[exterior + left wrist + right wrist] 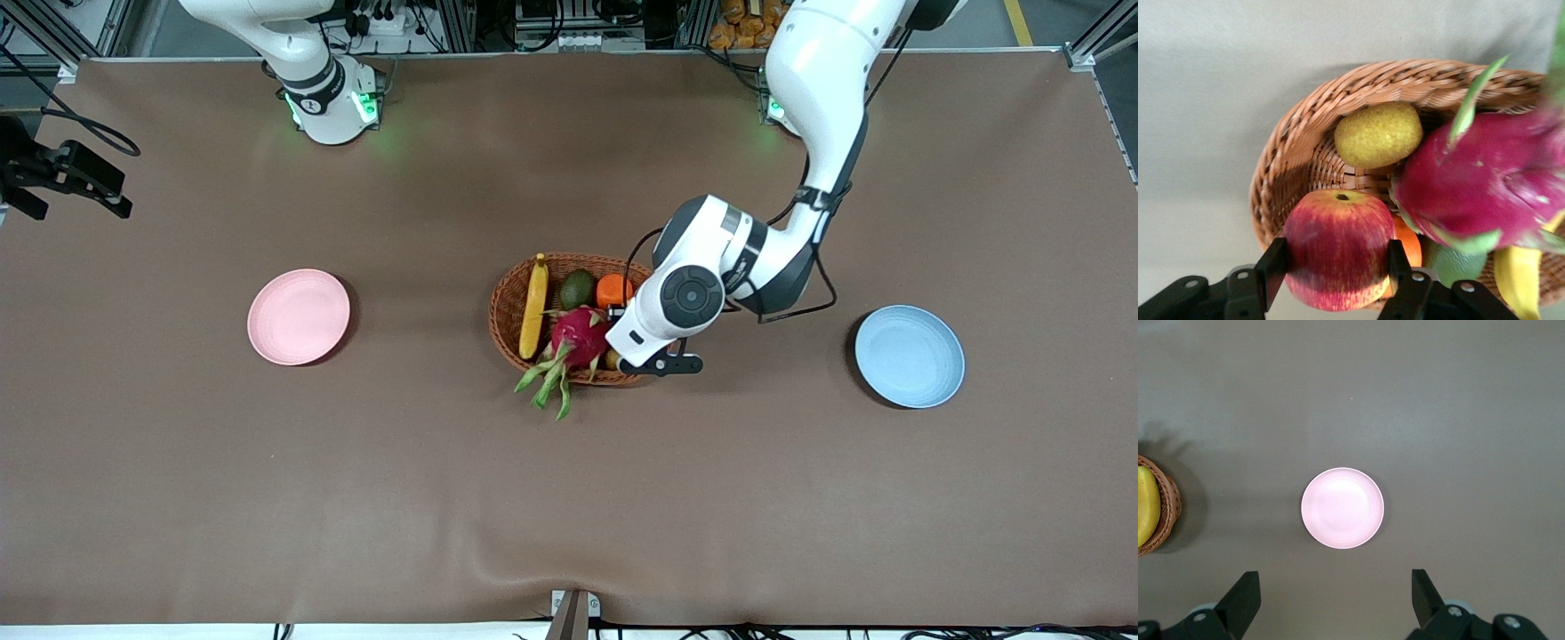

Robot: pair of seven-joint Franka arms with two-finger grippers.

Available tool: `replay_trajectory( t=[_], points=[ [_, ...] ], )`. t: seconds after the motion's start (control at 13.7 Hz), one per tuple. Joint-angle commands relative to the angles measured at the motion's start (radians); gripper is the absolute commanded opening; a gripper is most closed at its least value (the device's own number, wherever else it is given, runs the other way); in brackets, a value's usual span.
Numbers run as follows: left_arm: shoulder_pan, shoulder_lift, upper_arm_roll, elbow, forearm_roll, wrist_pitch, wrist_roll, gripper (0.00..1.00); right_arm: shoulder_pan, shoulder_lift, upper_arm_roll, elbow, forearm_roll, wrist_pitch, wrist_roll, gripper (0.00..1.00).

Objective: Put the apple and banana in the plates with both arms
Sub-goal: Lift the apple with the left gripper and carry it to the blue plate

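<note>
The red apple (1338, 250) is held up above the brown wicker basket (507, 311), at its end toward the left arm. My left gripper (1336, 267) is raised above that end of the basket with one finger on each side of the apple, shut on it. The left arm's hand hides the apple in the front view. The yellow banana (533, 307) lies in the basket's other end. My right gripper (76, 209) is open and empty, high above the table by the pink plate (298, 316), which also shows in the right wrist view (1342, 508). The blue plate (909, 356) is empty.
The basket also holds a pink dragon fruit (578, 338), an avocado (578, 289), an orange fruit (613, 289) and a yellow-green fruit (1378, 133). The dragon fruit's green leaves hang over the basket's rim nearest the front camera. Brown cloth covers the table.
</note>
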Motion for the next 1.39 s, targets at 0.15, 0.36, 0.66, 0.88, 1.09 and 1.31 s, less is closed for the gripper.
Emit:
replay_trajectory(
  t=[0.15, 0.36, 0.66, 0.88, 1.09, 1.31],
  points=[
    [0.079, -0.083, 0.007, -0.017, 0.021, -0.085, 0.064, 0.11, 0.012, -0.004, -0.002, 0.009, -0.001, -0.013, -0.007, 1.00],
    [0.125, -0.101, 0.010, -0.025, 0.032, -0.119, 0.085, 0.16, 0.012, -0.004, -0.002, 0.012, -0.001, -0.014, -0.007, 1.00],
    [0.184, -0.121, 0.009, -0.033, 0.108, -0.122, 0.092, 0.19, 0.012, -0.004, -0.002, 0.012, -0.002, -0.014, -0.007, 1.00],
    [0.286, -0.121, 0.007, -0.030, 0.159, -0.122, 0.227, 0.18, 0.014, -0.004, -0.002, 0.012, -0.001, -0.014, -0.007, 1.00],
    [0.429, -0.121, 0.006, -0.033, 0.164, -0.119, 0.402, 0.20, 0.014, -0.004, -0.002, 0.012, -0.001, -0.014, -0.007, 1.00],
    [0.489, -0.109, 0.009, -0.026, 0.252, -0.110, 0.464, 0.21, 0.019, -0.004, -0.002, 0.012, -0.001, -0.014, -0.005, 1.00]
  ],
)
